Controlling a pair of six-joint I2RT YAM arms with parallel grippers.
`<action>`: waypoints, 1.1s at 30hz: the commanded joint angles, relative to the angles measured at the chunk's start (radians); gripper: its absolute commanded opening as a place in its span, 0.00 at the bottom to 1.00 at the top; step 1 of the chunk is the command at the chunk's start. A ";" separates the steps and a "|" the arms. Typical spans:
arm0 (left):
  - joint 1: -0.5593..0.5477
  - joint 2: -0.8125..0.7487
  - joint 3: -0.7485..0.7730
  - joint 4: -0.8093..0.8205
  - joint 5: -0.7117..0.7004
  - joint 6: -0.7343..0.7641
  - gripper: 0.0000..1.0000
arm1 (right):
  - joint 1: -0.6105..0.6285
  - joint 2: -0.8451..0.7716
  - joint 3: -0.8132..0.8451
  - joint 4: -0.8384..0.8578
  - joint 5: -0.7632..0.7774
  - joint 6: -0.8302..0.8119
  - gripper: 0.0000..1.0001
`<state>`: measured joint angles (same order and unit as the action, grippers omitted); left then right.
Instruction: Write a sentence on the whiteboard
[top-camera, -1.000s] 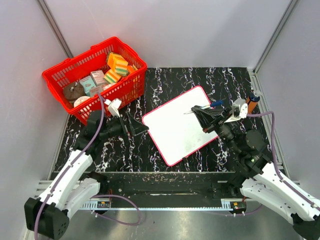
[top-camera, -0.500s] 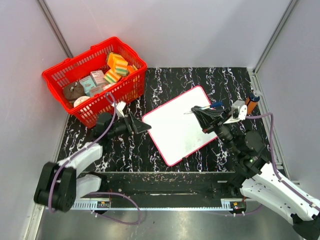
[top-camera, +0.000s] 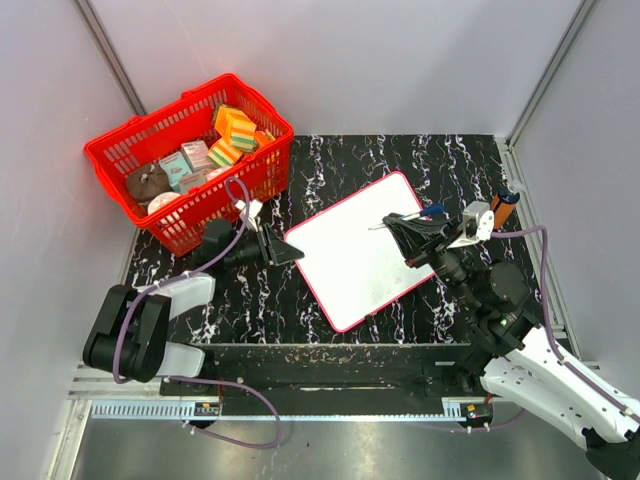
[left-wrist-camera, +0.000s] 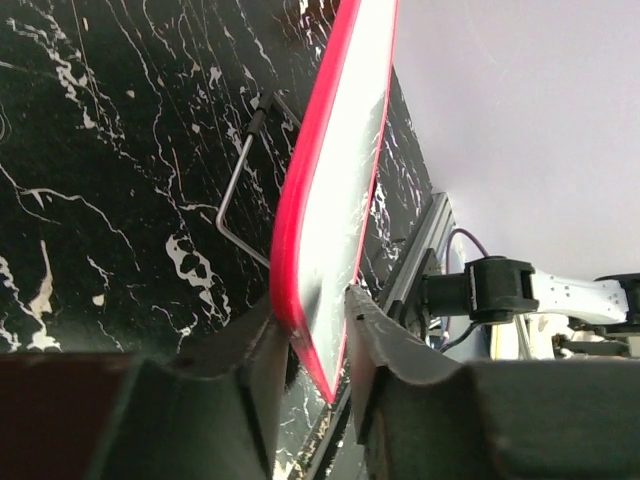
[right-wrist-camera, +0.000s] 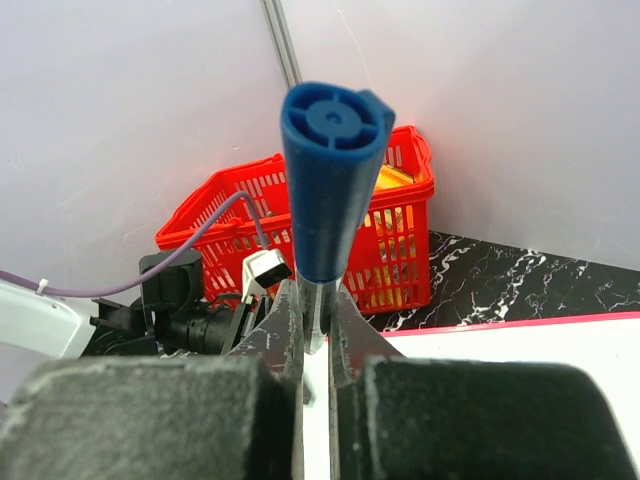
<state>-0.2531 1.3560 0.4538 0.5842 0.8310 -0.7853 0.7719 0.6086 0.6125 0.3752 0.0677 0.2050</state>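
The whiteboard (top-camera: 350, 265) is propped up over the middle of the black table with white streaks (top-camera: 400, 160), turned so one corner is pointing at the left arm. It is white with a thin red rim. The left gripper (top-camera: 290, 252) is reaching in low from the left and is pinching that corner. In the left wrist view its two fingers (left-wrist-camera: 262, 350) are pressing on both sides of the red rim. A bent grey wire (left-wrist-camera: 240, 180) is showing under the board there. The right gripper (top-camera: 392, 222) is hanging over the far right part of the board and is squeezing a blue marker (right-wrist-camera: 330, 170). The fat blue end of the marker is poking up toward the wrist camera. I cannot tell if the tip is touching the board. A red basket (top-camera: 220, 190) is sitting at the far left of the table, near the left gripper, with bright sponges and little boxes in it. A small orange and black thing (top-camera: 507, 203) is sitting by the right edge of the table.
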 joint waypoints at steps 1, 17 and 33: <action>0.005 0.000 0.022 0.123 0.036 0.029 0.27 | 0.000 -0.015 0.020 0.011 0.007 -0.013 0.00; -0.084 -0.014 0.275 -0.510 0.008 0.472 0.00 | -0.002 -0.012 -0.006 -0.021 0.027 -0.010 0.00; -0.135 0.127 0.487 -0.957 0.022 0.779 0.00 | 0.000 -0.052 -0.178 0.297 0.257 -0.038 0.00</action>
<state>-0.3573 1.4475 0.9470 -0.1680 0.8787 -0.2646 0.7723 0.5880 0.4904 0.4644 0.1925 0.1783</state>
